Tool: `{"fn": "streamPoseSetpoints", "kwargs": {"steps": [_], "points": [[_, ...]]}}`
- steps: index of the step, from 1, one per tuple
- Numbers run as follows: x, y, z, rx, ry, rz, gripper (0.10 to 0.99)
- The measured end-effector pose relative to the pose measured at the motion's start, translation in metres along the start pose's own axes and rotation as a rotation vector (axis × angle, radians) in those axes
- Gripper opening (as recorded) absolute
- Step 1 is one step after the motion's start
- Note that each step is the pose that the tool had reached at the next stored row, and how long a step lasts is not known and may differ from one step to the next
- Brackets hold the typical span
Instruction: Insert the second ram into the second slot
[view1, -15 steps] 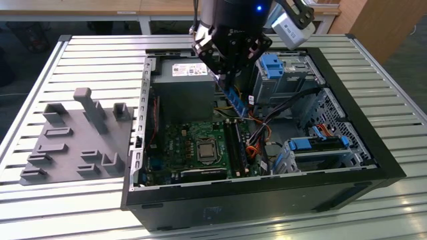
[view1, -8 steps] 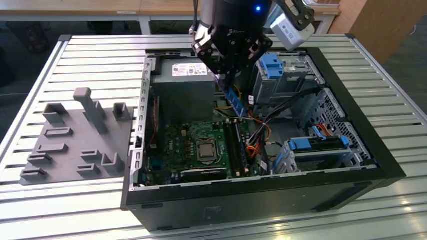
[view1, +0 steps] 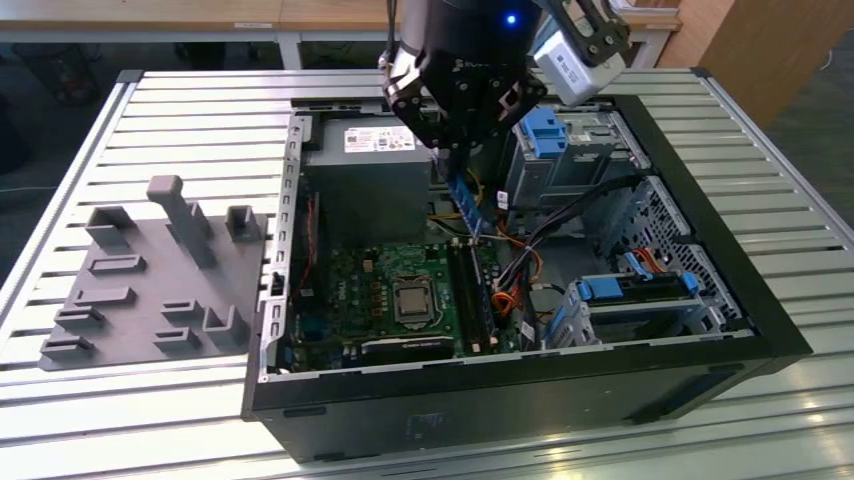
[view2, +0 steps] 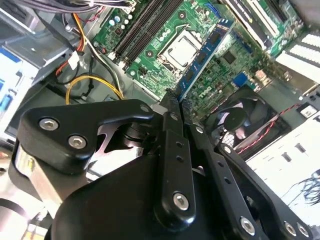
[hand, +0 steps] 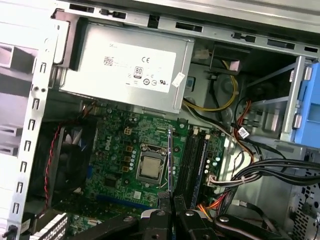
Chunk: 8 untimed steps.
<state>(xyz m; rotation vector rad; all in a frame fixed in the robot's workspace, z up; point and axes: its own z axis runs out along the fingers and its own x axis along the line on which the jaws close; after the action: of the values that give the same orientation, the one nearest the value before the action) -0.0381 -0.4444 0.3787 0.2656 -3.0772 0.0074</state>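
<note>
While the black two-fingered tool (view2: 175, 102) clamps the long, thin blue circuit-board ram stick (view2: 202, 55) above the green motherboard (hand: 117, 150), good work likely means lining its edge squarely with the black memory slots (hand: 192, 157).

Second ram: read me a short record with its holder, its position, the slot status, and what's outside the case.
holder: claw, shut on the second ram
position: in the air above the motherboard, inside the open case
memory slots: beside the processor; the ram is not seated in them
outside case: grey fixture on the exterior view's left
</note>
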Motion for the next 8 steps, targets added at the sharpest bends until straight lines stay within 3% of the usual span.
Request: {"fn": "streamPoseSetpoints", "kwargs": {"steps": [8], "points": [[0.0000, 0.0000, 0.0006, -0.004, 0.0002, 0.087, 0.137]]}}
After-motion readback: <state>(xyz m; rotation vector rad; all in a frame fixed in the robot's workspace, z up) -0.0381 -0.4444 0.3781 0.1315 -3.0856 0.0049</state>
